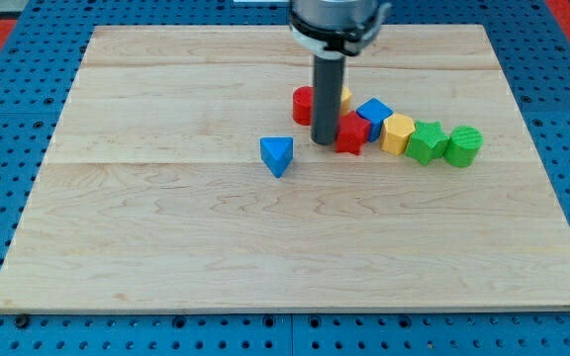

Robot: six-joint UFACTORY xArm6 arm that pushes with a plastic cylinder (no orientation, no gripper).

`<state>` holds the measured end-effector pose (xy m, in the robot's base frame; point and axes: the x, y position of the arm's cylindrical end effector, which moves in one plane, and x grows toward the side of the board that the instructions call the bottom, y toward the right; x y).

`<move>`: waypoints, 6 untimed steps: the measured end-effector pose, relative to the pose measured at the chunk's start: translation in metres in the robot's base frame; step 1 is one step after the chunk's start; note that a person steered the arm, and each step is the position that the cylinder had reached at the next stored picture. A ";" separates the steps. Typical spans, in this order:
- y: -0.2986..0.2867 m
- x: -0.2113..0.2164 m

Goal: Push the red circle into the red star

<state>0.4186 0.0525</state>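
Nearest the camera lies the blue triangle (277, 155), alone on the tabletop (166, 247). Our tool has no jaws, so it grasps nothing; its tip (324, 141) sits between the red circle (304, 104) at its 11 o'clock and the red star (352, 132) at 3. We judge we should circle round to the red circle's 10 o'clock side, then push toward 4, keeping clear of the yellow block (343, 96) behind the rod.

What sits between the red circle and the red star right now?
In the camera view, my tip stands between the red circle and red star; the rod hides any gap.
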 end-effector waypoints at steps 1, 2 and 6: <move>-0.055 -0.035; -0.113 -0.096; 0.018 -0.067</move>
